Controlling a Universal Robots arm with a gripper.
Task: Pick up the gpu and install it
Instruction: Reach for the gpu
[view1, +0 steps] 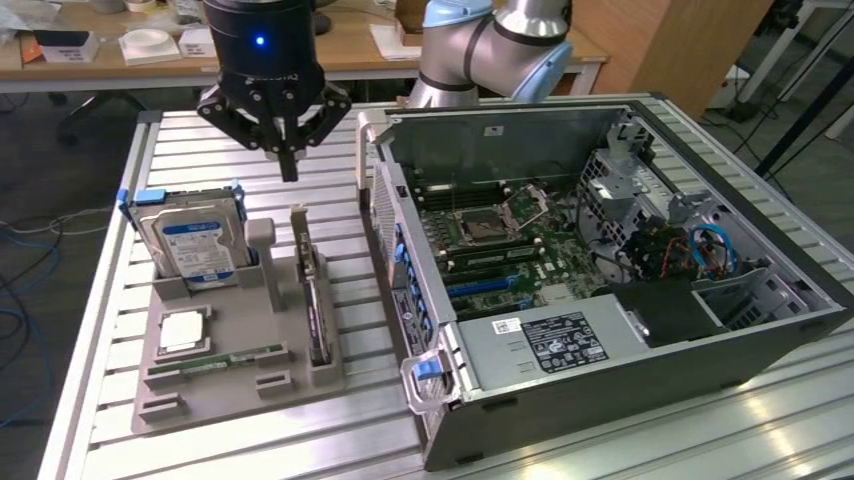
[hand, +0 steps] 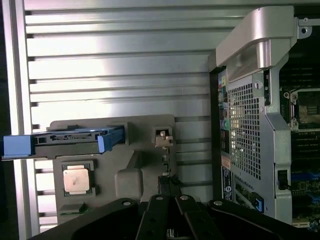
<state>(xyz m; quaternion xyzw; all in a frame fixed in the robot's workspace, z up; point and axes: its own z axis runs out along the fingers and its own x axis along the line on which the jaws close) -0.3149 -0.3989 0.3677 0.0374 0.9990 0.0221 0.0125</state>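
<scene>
Shut tool (view1: 288, 172) high in the exterior view, fingertips pressed into a single point, gripping nothing. Hangs in the air over the slatted metal desk (view1: 107, 300), pointing straight down, near the bracket end of the gpu (view1: 315, 300) but clear of it (gap visible between tips and card). Gpu on its long edge in a slot of the grey holder tray (view1: 234, 390), on the tray side nearest the open computer case (view1: 641, 250), silver bracket (view1: 300, 228) at the end closest to the tool. Not lifted, not in the case. Hard drive (view1: 196, 248) with blue-white label upright in the tray, to the exterior view's left of the gpu, blue rails on both sides. Flat in the tray in front of the drive: square processor chip (view1: 183, 333), then narrow green memory stick (view1: 220, 357). Case lying on its side on the desk at the exterior view's right, side panel off, motherboard (view1: 514, 250) exposed. Wrist view: tray with drive and chip below the tool, perforated case wall alongside, gpu edge-on as a thin dark line.
</scene>
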